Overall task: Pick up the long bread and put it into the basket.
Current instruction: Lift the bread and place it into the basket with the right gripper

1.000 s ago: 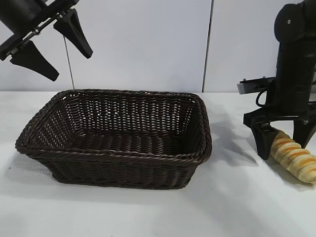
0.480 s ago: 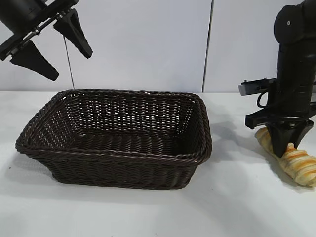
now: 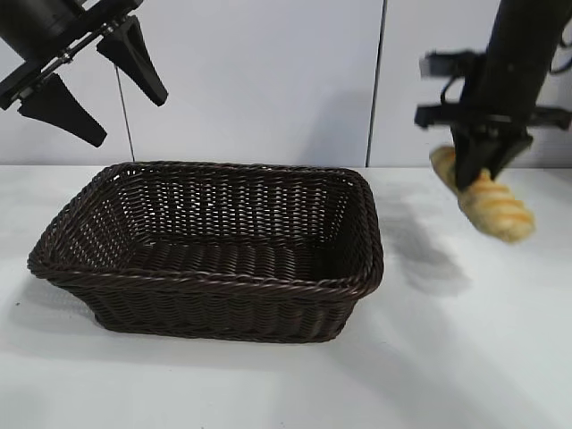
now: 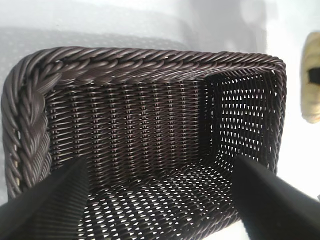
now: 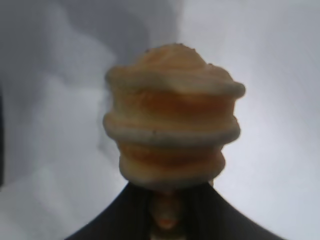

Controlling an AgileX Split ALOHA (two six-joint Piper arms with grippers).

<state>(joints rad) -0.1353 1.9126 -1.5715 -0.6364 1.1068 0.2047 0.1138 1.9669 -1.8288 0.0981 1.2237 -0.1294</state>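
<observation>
The long bread [image 3: 487, 200], golden-yellow with orange-brown ridges, hangs tilted in the air at the right, above the white table. My right gripper [image 3: 480, 170] is shut on it near its upper end. In the right wrist view the loaf [image 5: 172, 120] shows end-on just past my dark fingers [image 5: 125, 212]. The dark brown wicker basket [image 3: 214, 246] stands on the table at centre-left, with nothing in it; the loaf is to the right of its right rim. My left gripper [image 3: 94, 85] is open, high above the basket's left end; its wrist view looks into the basket [image 4: 150, 125].
White table [image 3: 465, 357] with bare surface to the right of and in front of the basket. A pale wall with a vertical seam [image 3: 377, 85] stands behind. The loaf's edge shows at the side of the left wrist view [image 4: 311, 80].
My right gripper closed on the long bread and lifted it off the table, moving up and slightly left. The left arm and the basket have not moved.
</observation>
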